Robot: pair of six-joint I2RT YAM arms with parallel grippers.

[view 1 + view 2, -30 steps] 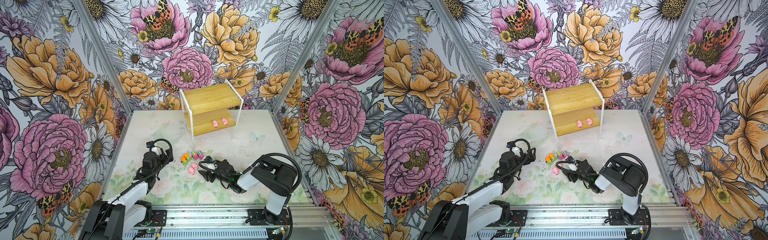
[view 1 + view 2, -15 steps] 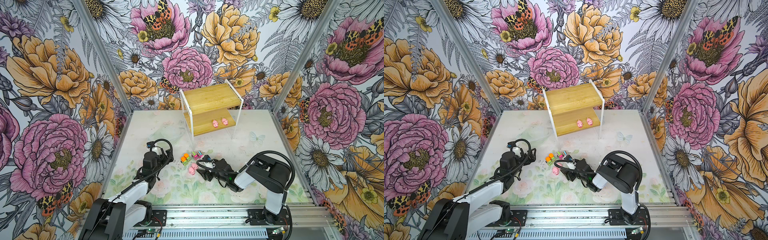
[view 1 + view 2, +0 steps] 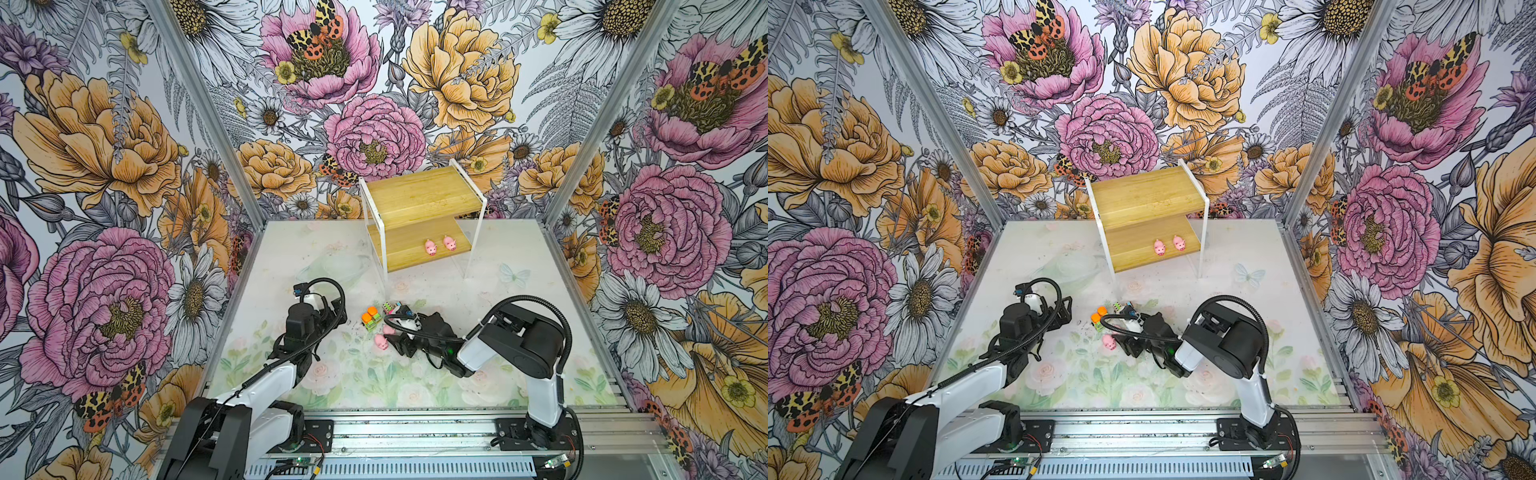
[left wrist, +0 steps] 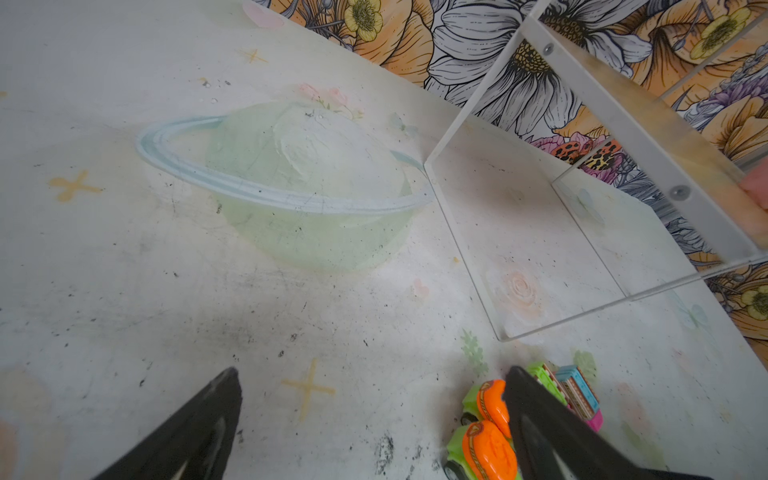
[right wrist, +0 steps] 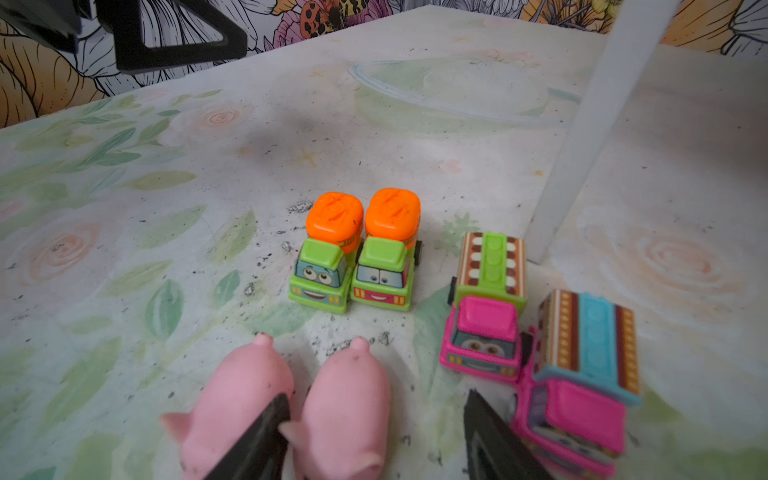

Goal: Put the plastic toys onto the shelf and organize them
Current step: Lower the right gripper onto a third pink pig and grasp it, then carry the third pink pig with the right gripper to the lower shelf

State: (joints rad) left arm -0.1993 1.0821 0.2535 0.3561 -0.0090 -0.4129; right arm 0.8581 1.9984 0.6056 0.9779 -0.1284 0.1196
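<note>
In the right wrist view my right gripper (image 5: 376, 397) is open around one of two pink pigs (image 5: 345, 411). One finger stands between that pig and its neighbour (image 5: 232, 407); the other finger is clear of it. Ahead stand two orange-and-green trucks (image 5: 357, 249) and two pink trucks (image 5: 486, 316). In a top view the right gripper (image 3: 393, 333) lies low by the pig (image 3: 380, 341). My left gripper (image 4: 372, 372) is open over bare table beside the orange trucks (image 4: 490, 432). The shelf (image 3: 415, 195) at the back holds two pigs (image 3: 439, 245) on its lower board.
The shelf's white leg (image 5: 582, 145) stands just beyond the pink trucks. Flowered walls close in the table on three sides. A metal rail (image 3: 415, 428) with both arm bases runs along the front edge.
My right arm has edged left towards the pigs on the table and its jaws have narrowed slightly. The left arm and the trucks have not moved, but the front pig on the table has shifted slightly left.
</note>
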